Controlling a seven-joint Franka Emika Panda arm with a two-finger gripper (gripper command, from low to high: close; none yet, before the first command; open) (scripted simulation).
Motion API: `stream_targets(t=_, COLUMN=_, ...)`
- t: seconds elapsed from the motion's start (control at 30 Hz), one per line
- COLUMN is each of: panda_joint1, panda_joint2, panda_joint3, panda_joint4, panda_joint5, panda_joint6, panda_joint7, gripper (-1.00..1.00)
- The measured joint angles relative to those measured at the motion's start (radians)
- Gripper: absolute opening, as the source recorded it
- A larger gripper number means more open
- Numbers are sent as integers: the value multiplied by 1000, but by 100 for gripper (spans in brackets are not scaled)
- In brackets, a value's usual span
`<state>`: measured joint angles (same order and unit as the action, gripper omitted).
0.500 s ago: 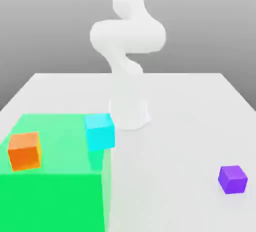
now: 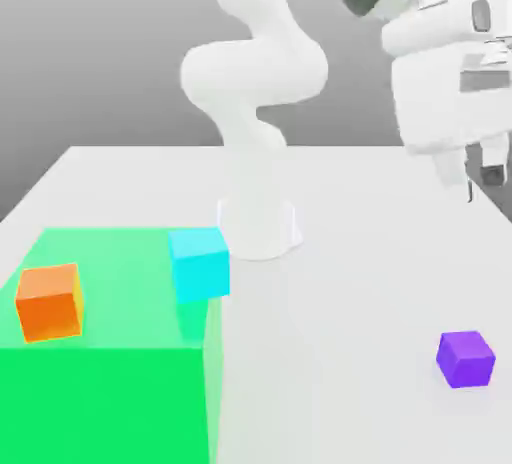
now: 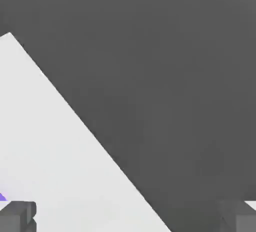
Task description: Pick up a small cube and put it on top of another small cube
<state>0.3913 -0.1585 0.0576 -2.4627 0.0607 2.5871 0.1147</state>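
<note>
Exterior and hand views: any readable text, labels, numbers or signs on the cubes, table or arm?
None readable.
purple cube: plain faces, no marks.
cyan cube: plain.
orange cube: plain.
green zone: flat colour, no lettering.
table: bare white surface, no print.
arm and pincer: white housing, no legible label or brand.

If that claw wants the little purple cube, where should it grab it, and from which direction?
Probably from straight above, the fingers closing on two opposite side faces. The purple cube sits flat on the white table with open space all around it, so its sides are free. The gripper hangs open, high above the table's right side in the exterior view.
</note>
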Motion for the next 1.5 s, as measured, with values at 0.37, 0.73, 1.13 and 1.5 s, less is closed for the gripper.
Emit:
stream_targets(t=0.37, panda_joint1=157, panda_joint2=400, panda_joint3=63, panda_joint4=-78, panda_joint5=-144, panda_joint6=198, panda_joint7=-242, gripper=0)
stream_targets(t=0.73, panda_joint1=191, panda_joint2=541, panda_joint3=25, panda_joint4=-54, panda_joint5=-188, panda_joint6=307, panda_joint7=-216, gripper=-100)
stream_targets(t=1.13, panda_joint1=-17, panda_joint2=171, panda_joint3=-44, panda_joint4=0, panda_joint5=-71, panda_joint6=-110, panda_joint7=-184, gripper=-100)
stream_targets(t=1.5, panda_joint1=-299, panda_joint2=-136, panda_joint3=-223, panda_joint4=151, panda_joint5=-111, panda_joint6=-567, panda_joint7=49, gripper=-100)
